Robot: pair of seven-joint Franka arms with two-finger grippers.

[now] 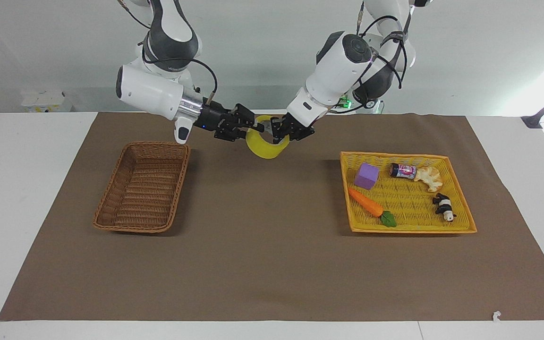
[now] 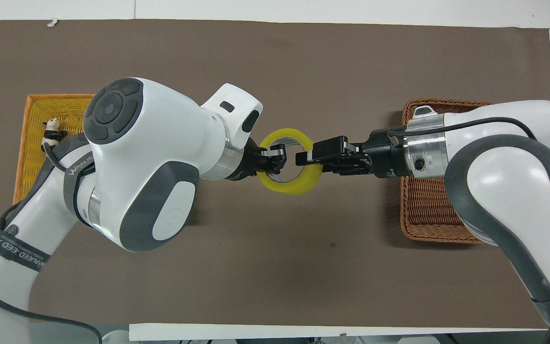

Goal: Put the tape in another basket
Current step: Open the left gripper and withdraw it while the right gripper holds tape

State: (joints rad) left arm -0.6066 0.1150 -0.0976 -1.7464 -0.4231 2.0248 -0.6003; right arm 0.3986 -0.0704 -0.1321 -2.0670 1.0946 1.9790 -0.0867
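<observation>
White arms [image 2: 160, 143] with grey joints, black cables, black jaws.

- The tape [image 1: 266, 145] [image 2: 288, 162] — a wide roll of translucent yellow packing tape with a pale inner core — is up in the air over the brown mat, roughly midway between the two ends of the bench. It hangs tilted, its open ring facing mostly upward. The left tool [image 1: 277, 134] [image 2: 274, 160] pinches one side of the ring and the right tool [image 1: 252, 127] [image 2: 306, 157] pinches the other side.
- The basket [image 1: 143, 187] [image 2: 428, 209] — dark brown woven wicker, rectangular, with raised sides and rounded corners — sits flat on the mat toward the right arm's end of the bench, nothing inside it.
</observation>
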